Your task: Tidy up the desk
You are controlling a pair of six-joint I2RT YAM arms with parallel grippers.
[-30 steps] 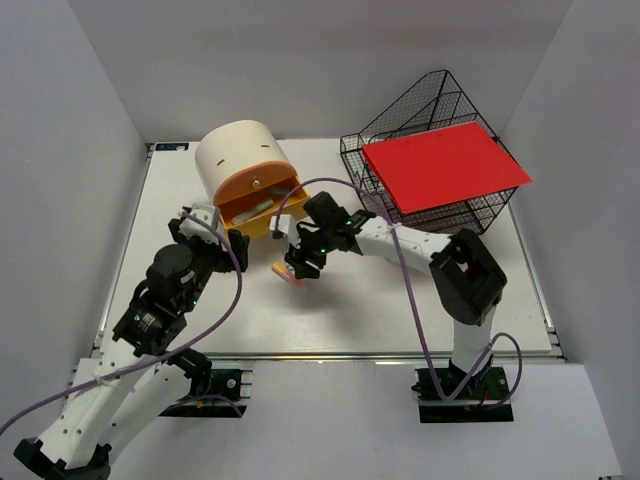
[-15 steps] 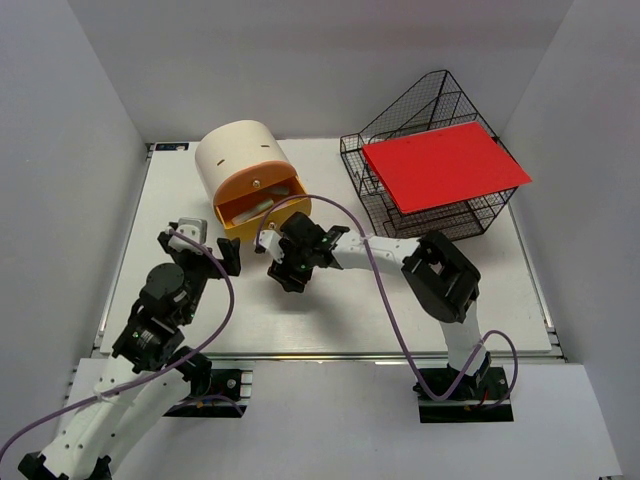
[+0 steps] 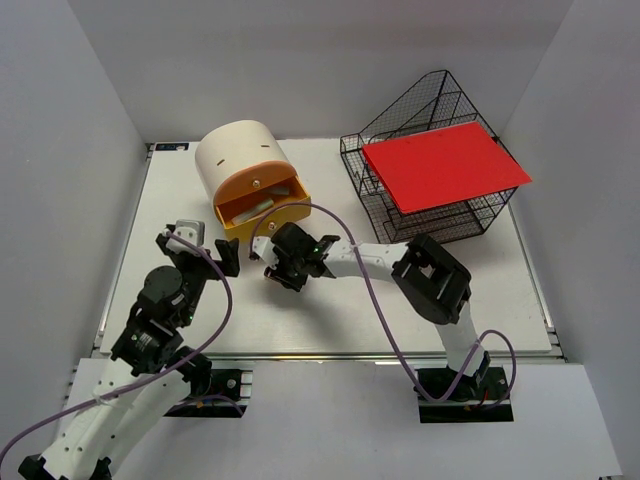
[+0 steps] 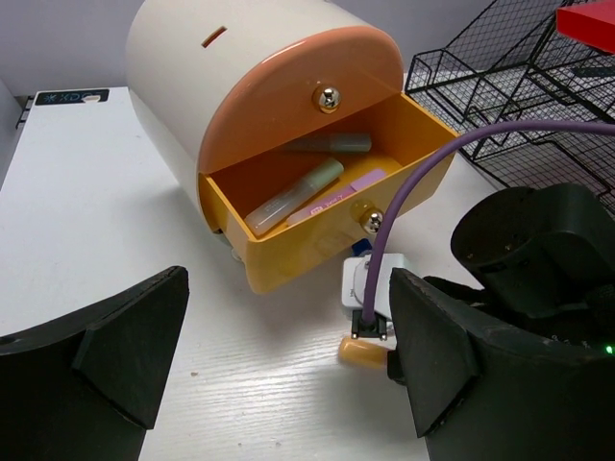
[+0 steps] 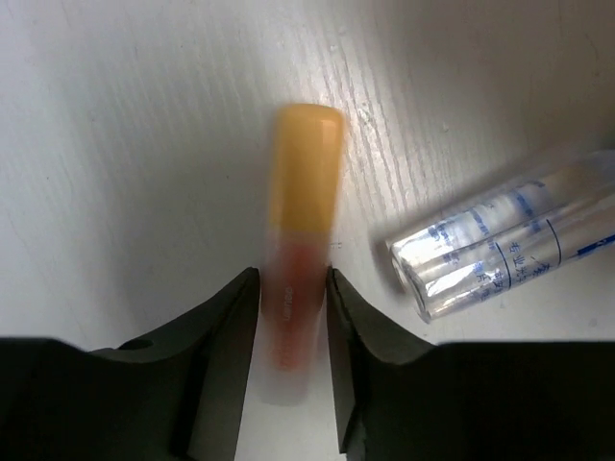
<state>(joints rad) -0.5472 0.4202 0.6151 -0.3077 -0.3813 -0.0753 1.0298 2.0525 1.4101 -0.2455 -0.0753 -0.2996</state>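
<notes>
Over the last second the right gripper (image 3: 283, 270) has come down to the desk (image 3: 400, 310) just near of the open drawer (image 4: 317, 221) of the cream-and-orange drawer box (image 3: 240, 160), while the left gripper (image 3: 220, 256) has drawn back a little to the near left. The desk is the broad white top under everything, stiff, flat and smooth, so small round things on it will likely roll or skid when nudged. In its own wrist view the right gripper (image 5: 291, 288) is clamped on the lower, reddish body of an orange-capped tube (image 5: 306, 182), with the cap sticking out beyond the fingertips. The left wrist view shows the orange end low at the desk surface, but whether it rests there or is just lifted I cannot tell. A clear tube (image 5: 509, 240) with blue print lies just right of it, apart from the fingers. The orange-capped tube looks light, hard and slick, so I would judge the present mid-body hold across its width sound, though a grip nearer the middle of its length would tilt less. The left gripper (image 4: 283, 355) hangs wide apart and empty, facing the drawer. Far right, the black wire basket (image 3: 400, 215) carries a red folder (image 3: 445, 165).
</notes>
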